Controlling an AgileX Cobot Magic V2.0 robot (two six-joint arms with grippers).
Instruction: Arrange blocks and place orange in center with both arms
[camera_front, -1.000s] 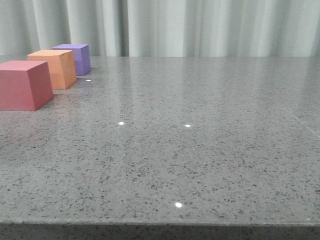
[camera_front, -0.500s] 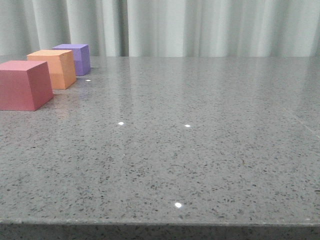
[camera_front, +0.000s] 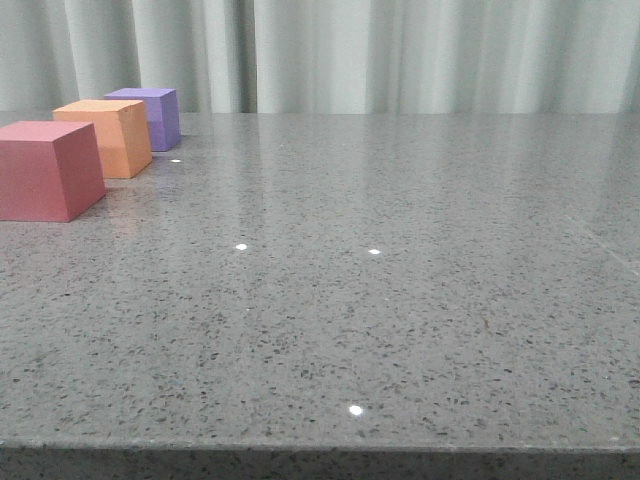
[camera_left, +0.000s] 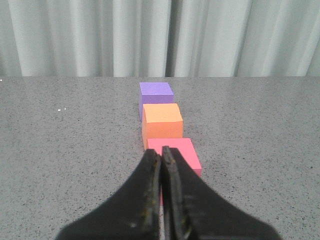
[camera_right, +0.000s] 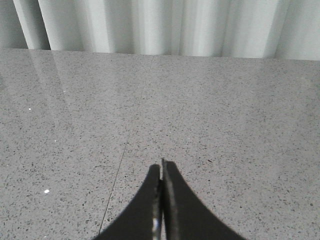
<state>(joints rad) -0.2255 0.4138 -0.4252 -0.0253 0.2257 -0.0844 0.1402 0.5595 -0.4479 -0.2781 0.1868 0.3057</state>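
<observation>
Between red-pink cube (camera_front: 45, 170) and purple cube (camera_front: 155, 115) — orange cube (camera_front: 108, 135).

Both grippers — left (camera_left: 161, 156) and right (camera_right: 161, 167) — are showing matte black, curved fingers tapering to thin, scuffed tips.

Three blocks (camera_front: 95, 150) line the table's (camera_front: 400, 300) far left; the remaining surface lies open.
</observation>
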